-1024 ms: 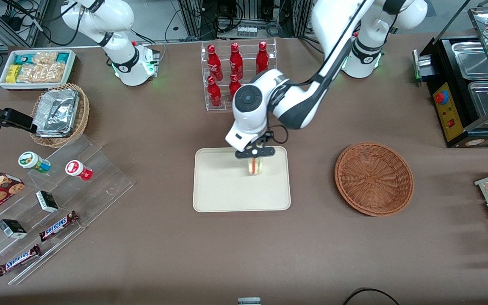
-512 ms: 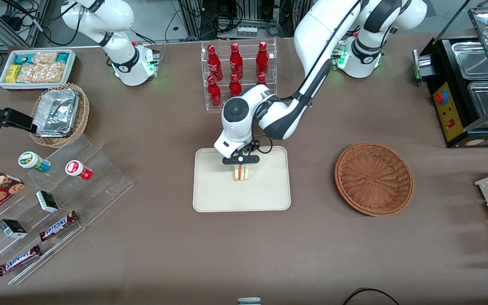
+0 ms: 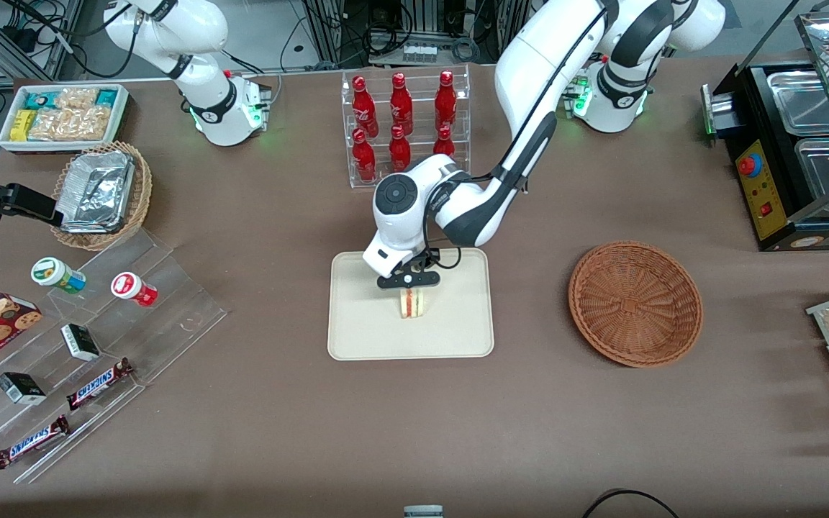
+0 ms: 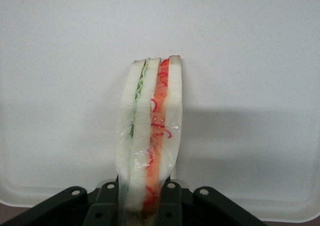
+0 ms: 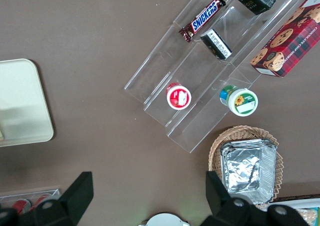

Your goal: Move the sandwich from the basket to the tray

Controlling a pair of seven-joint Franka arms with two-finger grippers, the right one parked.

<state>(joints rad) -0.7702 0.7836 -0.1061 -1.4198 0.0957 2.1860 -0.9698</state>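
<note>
End effector (image 3: 409,288) gripping sandwich (image 3: 412,303) upright over tray (image 3: 357,331), cut edge facing front camera

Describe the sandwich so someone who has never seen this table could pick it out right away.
Find the flat cream tray in the middle of the table, nearer the front camera than the rack of red bottles. The sandwich stands on edge over it, gripped by the left arm's hand. It is the only pale bread wedge here, with red and green filling stripes.
</note>
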